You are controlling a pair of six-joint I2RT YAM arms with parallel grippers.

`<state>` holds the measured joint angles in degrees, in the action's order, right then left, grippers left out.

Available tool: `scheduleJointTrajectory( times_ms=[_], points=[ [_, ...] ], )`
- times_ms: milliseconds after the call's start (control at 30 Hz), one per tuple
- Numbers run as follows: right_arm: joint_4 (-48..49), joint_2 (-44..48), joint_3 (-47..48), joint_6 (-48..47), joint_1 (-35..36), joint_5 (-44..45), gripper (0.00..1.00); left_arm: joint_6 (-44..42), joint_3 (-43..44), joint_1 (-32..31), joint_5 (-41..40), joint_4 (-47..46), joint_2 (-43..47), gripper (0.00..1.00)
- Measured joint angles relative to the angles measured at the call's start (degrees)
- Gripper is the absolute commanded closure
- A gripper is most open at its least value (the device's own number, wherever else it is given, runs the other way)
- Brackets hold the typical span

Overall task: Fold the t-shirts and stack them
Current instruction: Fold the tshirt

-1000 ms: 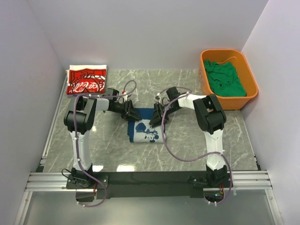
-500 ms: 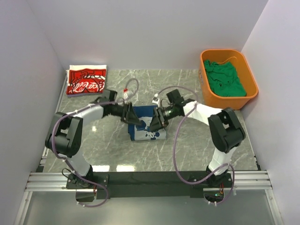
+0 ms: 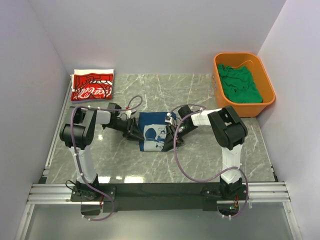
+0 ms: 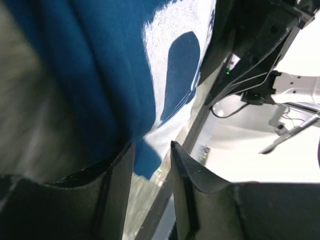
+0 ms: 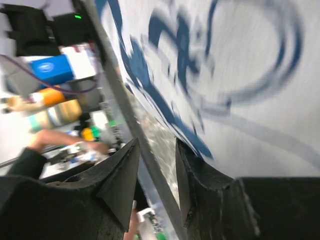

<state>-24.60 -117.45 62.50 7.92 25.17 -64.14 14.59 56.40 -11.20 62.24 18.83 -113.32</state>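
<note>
The navy blue t-shirt with white cartoon print lies folded, print up, in the middle of the table. My left gripper sits low at its left edge. In the left wrist view, this gripper is open, with a corner of the navy cloth lying loose in the gap. My right gripper sits low at the shirt's right edge. In the right wrist view, it is open and empty, with the print beside one finger. The red t-shirt lies folded at the back left. The green t-shirt is crumpled in the tub.
The orange plastic tub stands at the back right by the right wall. White walls close in the table on the left, back and right. A metal rail runs along the near edge by the arm bases.
Both grippers have moved from over the navy shirt outward to its left and right edges. The shirt now lies flatter and about as wide as before.
</note>
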Motion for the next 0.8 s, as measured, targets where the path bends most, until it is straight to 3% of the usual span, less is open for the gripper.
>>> scheduleJointTrajectory(
  times_ms=[167,300,367,467,500,600,633,800],
  points=[
    [-4.3,7.2,-0.3,-3.5,-0.2,7.1,0.58,-8.8,0.6,2.8,-1.9,5.9,5.3,0.55],
    [-5.3,16.4,2.4,-5.3,0.9,15.7,0.56,-11.0,1.2,5.9,-3.5,7.6,17.8,0.47],
    [-4.3,20.7,4.9,-7.1,3.6,22.5,0.56,-10.7,3.4,8.9,-5.4,7.1,23.8,0.37],
    [-2.0,24.4,8.3,-10.5,11.2,31.5,0.55,-7.8,7.3,14.3,-8.1,4.0,29.3,0.34],
    [-1.2,24.7,9.3,-11.8,14.3,34.9,0.55,-5.7,8.5,16.6,-8.8,2.5,30.6,0.19],
    [1.0,23.9,10.1,-15.4,22.3,43.8,0.53,-0.3,11.6,23.2,-11.6,-0.2,32.2,0.13],
    [1.4,23.0,10.3,-16.7,24.8,46.8,0.53,0.9,12.5,24.9,-12.9,-0.6,32.2,0.02],
    [1.7,13.9,14.5,-21.5,34.4,59.8,0.54,3.7,13.5,30.8,-19.5,-0.8,32.8,0.01]
  ],
)
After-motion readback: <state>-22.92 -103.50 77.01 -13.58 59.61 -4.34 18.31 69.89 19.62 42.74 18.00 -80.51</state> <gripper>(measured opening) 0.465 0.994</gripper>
